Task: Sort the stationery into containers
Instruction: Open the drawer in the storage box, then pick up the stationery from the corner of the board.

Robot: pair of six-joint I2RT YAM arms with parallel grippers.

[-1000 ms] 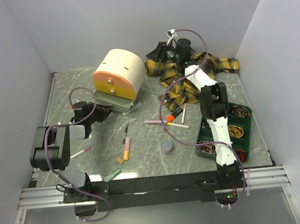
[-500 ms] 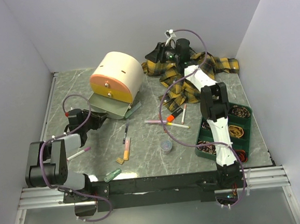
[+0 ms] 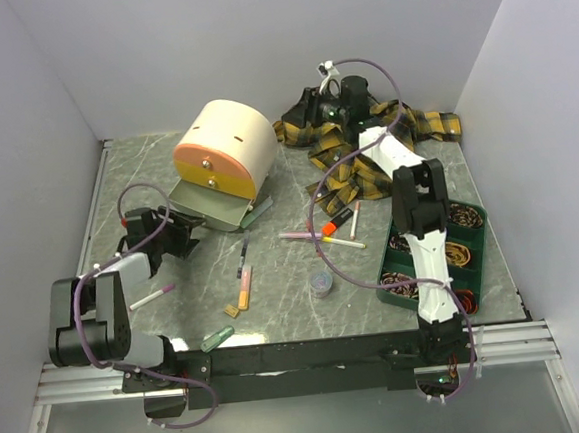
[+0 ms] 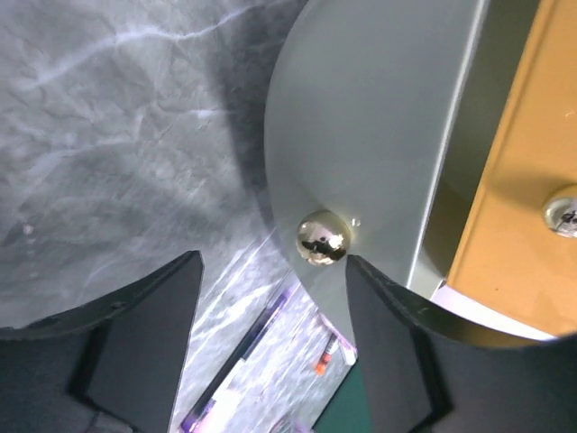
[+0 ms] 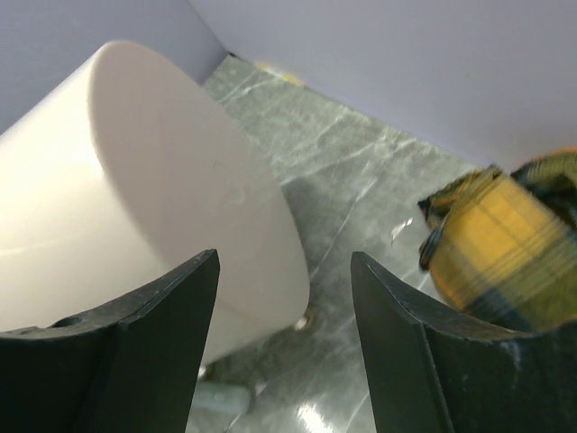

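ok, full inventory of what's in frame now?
drawer box: one, cream with orange front, far left, bottom drawer pulled out
tray: one, dark green, near right, rubber bands inside
plaid shirt: one, yellow-black, far right
pens and markers: about seven, mixed colours, loose mid-table
pot: one, grey, small, centre front
clip: one, pale green, near edge
table: one, grey marble, under everything
left claw: open, at the drawer knob
right claw: open, far side over the shirt

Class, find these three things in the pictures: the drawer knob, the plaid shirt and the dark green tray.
drawer knob point(image 4: 323, 239): left wrist view, on its shiny round face.
plaid shirt point(image 3: 431, 123): top external view, on the stretch right of the arm.
dark green tray point(image 3: 482, 251): top external view, on its right rim.
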